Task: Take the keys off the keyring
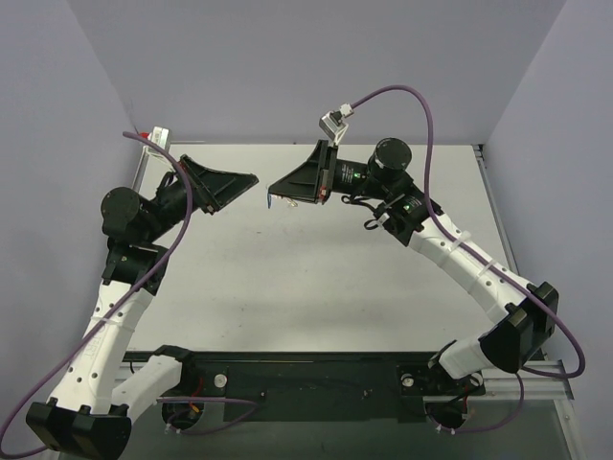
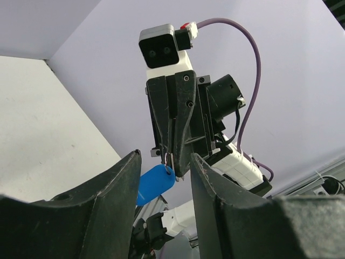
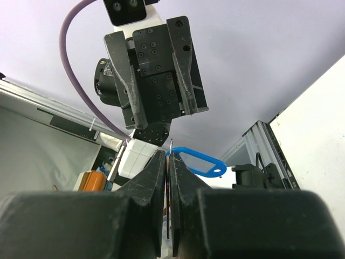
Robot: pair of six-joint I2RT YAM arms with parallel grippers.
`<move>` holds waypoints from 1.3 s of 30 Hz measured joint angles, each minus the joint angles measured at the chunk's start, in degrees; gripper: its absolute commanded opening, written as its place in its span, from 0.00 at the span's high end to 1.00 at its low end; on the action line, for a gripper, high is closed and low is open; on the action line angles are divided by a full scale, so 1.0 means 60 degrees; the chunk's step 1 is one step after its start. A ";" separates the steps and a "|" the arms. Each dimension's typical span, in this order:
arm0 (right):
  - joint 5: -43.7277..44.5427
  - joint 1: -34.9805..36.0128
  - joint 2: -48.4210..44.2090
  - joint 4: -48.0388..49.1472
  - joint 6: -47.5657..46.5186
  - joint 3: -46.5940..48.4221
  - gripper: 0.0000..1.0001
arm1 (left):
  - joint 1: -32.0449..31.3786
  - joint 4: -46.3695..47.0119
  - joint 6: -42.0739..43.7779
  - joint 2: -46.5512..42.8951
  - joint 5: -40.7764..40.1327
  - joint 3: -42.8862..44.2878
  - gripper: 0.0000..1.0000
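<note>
Both arms are raised above the white table [image 1: 316,287], tips facing each other. My right gripper [image 1: 274,190] is shut on the keyring: a thin metal strip [image 3: 170,162] stands edge-on between its closed fingers, and I cannot tell ring from key there. The blue oblong tag [image 3: 198,162] hangs from the tip; it also shows in the top view [image 1: 268,199] and the left wrist view [image 2: 155,183]. My left gripper [image 1: 252,179] is open and empty, a short gap from the right fingertips [image 2: 178,148]; its own gripper point [image 2: 164,162] frames the tag and ring [image 2: 170,160].
Purple walls close in the table at the back and both sides. A small white and red fitting [image 1: 155,137] sits on my left arm's wrist. An aluminium rail [image 1: 493,211] runs along the table's right edge. An orange object [image 3: 91,181] lies off the table.
</note>
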 measured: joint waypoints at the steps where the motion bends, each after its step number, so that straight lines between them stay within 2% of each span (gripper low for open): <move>1: -0.0004 0.0018 0.0033 0.0015 0.0026 0.0000 1.00 | 0.0000 0.0015 -0.0018 0.0004 0.0033 0.0000 0.49; 16: -0.0004 0.0200 0.0288 0.0106 0.0047 0.0113 1.00 | -0.0004 0.0324 -0.0277 0.0171 0.0386 -0.0273 0.54; 22: 0.0004 0.0248 0.0393 0.0113 0.0058 0.0197 1.00 | -0.0015 0.0361 -0.0291 0.0204 0.0488 -0.0295 0.60; 23: 0.0004 0.0248 0.0404 0.0117 0.0058 0.0208 1.00 | -0.0022 0.0361 -0.0291 0.0215 0.0492 -0.0295 0.64; 28: 0.0000 0.0248 0.0412 0.0109 0.0055 0.0273 1.00 | -0.0033 0.0448 -0.0393 0.0229 0.0506 -0.0393 0.70; 31: 0.0004 0.0248 0.0423 0.0098 0.0051 0.0273 1.00 | -0.0044 0.0517 -0.0474 0.0229 0.0521 -0.0393 0.91; 33: -0.0004 0.0244 0.0452 0.0062 0.0051 0.0277 1.00 | -0.0080 0.0616 -0.0525 0.0226 0.0528 -0.0401 1.00; 39: -0.0022 0.0233 0.0535 0.0058 0.0044 0.0310 1.00 | -0.0080 0.0696 -0.0561 0.0244 0.0506 -0.0448 1.00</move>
